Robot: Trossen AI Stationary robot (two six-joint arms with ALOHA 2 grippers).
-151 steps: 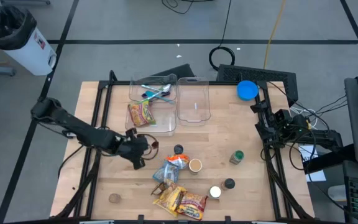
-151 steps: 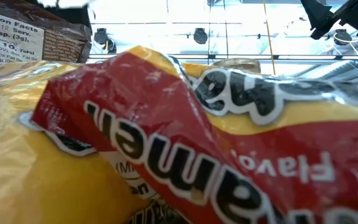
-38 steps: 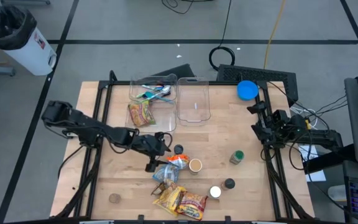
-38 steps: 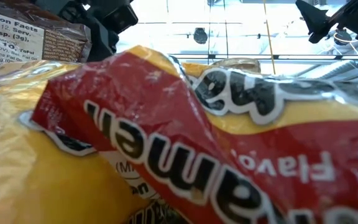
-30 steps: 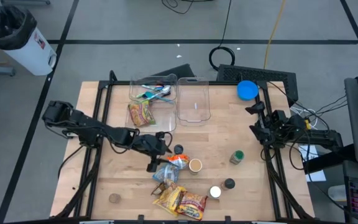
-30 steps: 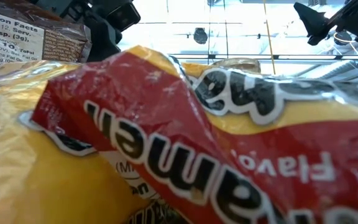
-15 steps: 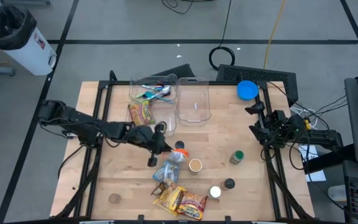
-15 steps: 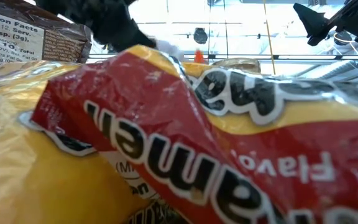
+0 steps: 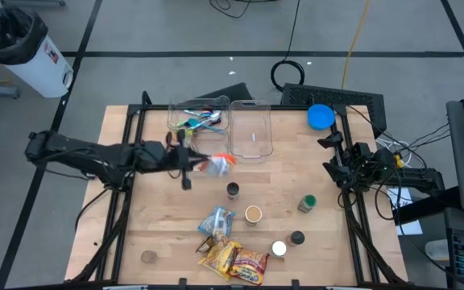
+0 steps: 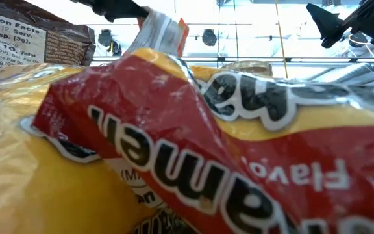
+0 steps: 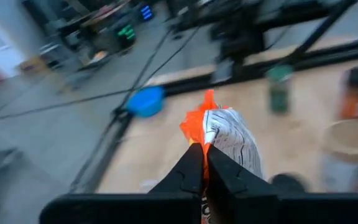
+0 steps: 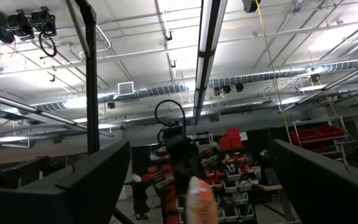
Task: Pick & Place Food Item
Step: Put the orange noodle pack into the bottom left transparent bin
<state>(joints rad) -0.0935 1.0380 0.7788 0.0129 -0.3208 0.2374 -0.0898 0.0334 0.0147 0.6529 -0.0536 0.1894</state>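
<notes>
Left gripper: your left gripper [image 9: 190, 164] is pinched tight on the orange-and-white food packet [image 9: 218, 164]; in the left wrist view its two dark fingers [image 11: 191, 168] meet on the packet's orange edge [image 11: 224, 138].
Food packet: you have it off the wood, held in the air just in front of the two clear bins, over the middle-left of the table [image 9: 321, 242].
Left bin: the clear bin [image 9: 200, 129] on the left holds a yellow-red wrapper and some utensils.
Right bin: the neighbouring clear bin [image 9: 251, 129] stands touching or just beside the first one.
Right gripper: your right gripper [image 9: 329, 153] waits at the table's right edge with its fingers spread wide, holding nothing.
Left on the table: a blue-and-white packet [image 9: 215, 221], a pile of yellow snack bags [image 9: 234, 259] at the near edge, a tan cup [image 9: 253, 213], a small dark jar [image 9: 232, 190] and a green-topped jar [image 9: 306, 203].
Low view: a yellow-and-red bag [image 10: 193, 149] fills most of it; you can see the lifted packet [image 10: 162, 29] above that bag.
Blue bowl: a round blue bowl [image 9: 321, 116] lies at the far right corner.
</notes>
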